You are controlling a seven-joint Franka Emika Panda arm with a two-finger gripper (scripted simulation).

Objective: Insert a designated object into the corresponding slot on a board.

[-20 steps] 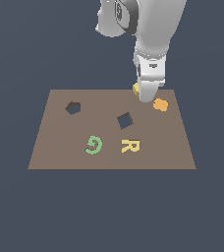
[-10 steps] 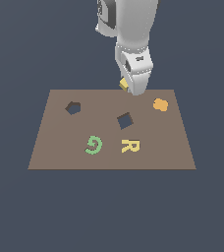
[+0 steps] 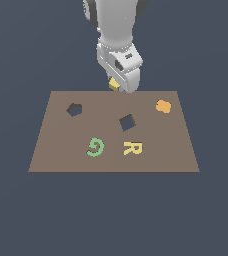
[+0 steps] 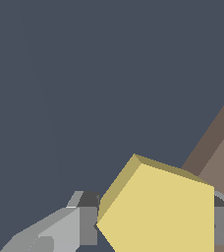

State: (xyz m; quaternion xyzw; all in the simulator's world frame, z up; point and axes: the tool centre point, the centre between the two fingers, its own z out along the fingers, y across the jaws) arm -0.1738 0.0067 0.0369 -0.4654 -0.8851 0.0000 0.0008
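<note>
Panda arm holds the yellow pentagon block (image 3: 114, 84) in the air at the far edge of the board (image 3: 61, 150).

The gripper (image 3: 120, 86) is closed on the block — the wrist view shows a finger (image 4: 82, 225) pressed to each side of it, the board's corner beyond. The pentagon slot (image 3: 74, 109) lies open toward the exterior view's left, well apart from the block; the square hole (image 3: 127, 122), green G (image 3: 95, 147), yellow R (image 3: 132, 148) and orange lumpy block (image 3: 163, 106) sit on the board.
</note>
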